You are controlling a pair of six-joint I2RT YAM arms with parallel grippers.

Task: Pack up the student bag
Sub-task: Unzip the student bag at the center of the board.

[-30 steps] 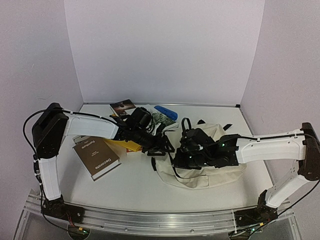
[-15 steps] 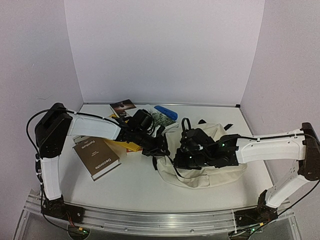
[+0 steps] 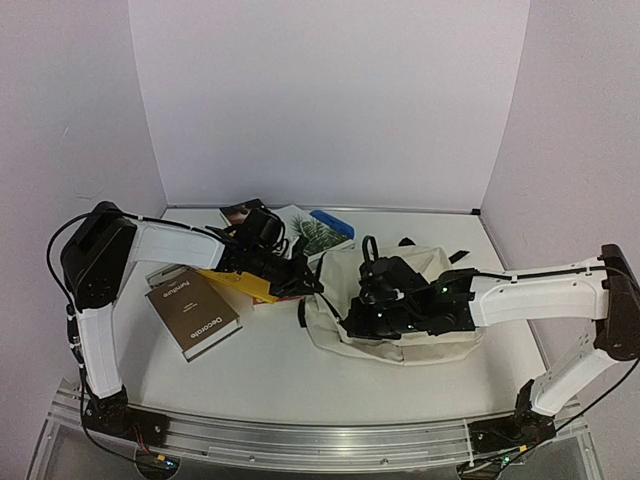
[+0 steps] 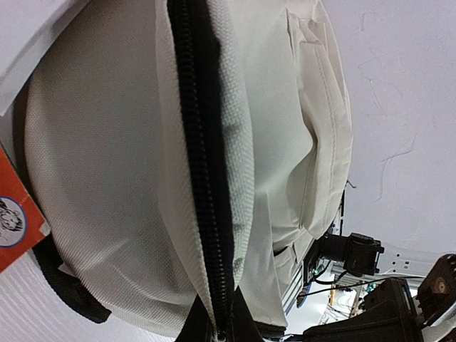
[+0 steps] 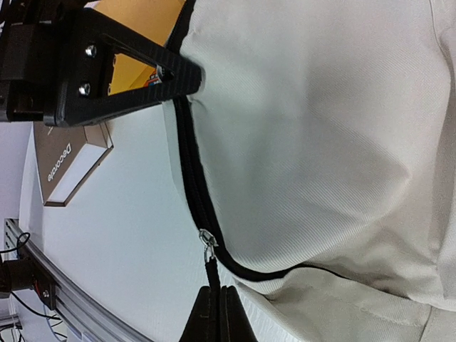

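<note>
The student bag [image 3: 430,300], cream with black zipper lines, lies right of centre on the table. My left gripper [image 3: 307,286] is shut on the bag's left edge at the zipper; in the left wrist view its fingertips [image 4: 218,329] pinch the black zipper line [image 4: 203,164]. My right gripper [image 3: 356,322] is shut on the black zipper pull at the bag's near-left side. In the right wrist view its fingers [image 5: 217,313] clamp the pull strap just below the metal slider [image 5: 207,239]. The zipper [image 5: 191,164] looks closed between the two grippers.
A brown book titled Decorate [image 3: 193,312] lies at the left. A yellow book [image 3: 240,283] sits under my left arm. A leaf-cover book [image 3: 312,233], a blue item [image 3: 332,222] and a dark book [image 3: 243,213] lie at the back. White walls enclose the table.
My left gripper has moved left and back, drawing the bag's left edge with it. The bag now lies flatter and more stretched. The right gripper has stayed on the zipper pull.
</note>
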